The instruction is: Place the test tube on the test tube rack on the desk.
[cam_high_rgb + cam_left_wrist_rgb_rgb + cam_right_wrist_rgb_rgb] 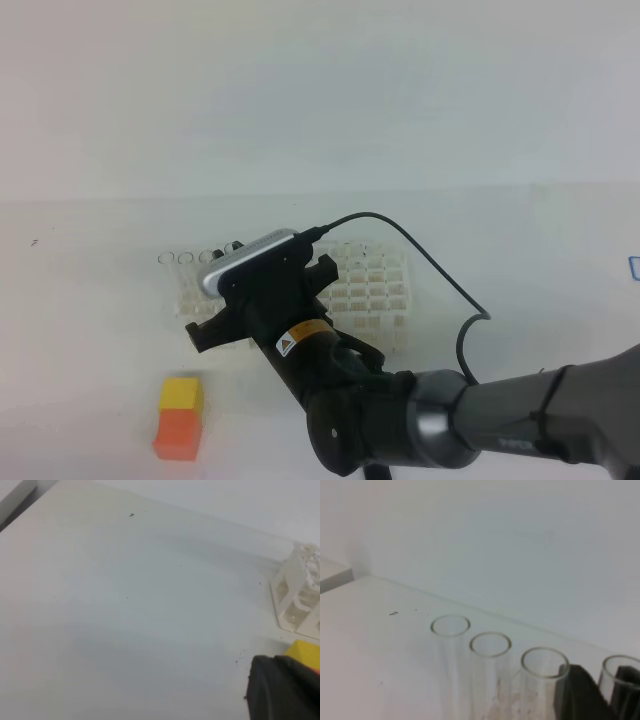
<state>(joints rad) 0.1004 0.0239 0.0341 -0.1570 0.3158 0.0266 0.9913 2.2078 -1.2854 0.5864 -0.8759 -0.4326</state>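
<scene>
1. Four clear tubes stand upright in a row along the far-left edge of the test tube rack (340,290), their open rims showing in the right wrist view.
2. The test tube (625,680) nearest the right pincer (600,690) sits at the right end of that row; dark fingers (577,692) flank its rim, one on each side.
3. The right pincer is partly open, its jaws standing about the tube's rim; whether they press the glass I cannot tell.
4. The right arm reaches over the near-left part of the rack, hiding several of its holes in the exterior high view.
5. The rack rests on the white worktop (90,330), which carries a few dark specks.
6. A yellow-and-orange block stack (180,418) stands on the worktop nearer than the rack, off its left corner.
7. The left pincer (282,690) is fully closed and holds nothing; it hangs near the block stack, left of the rack.
</scene>
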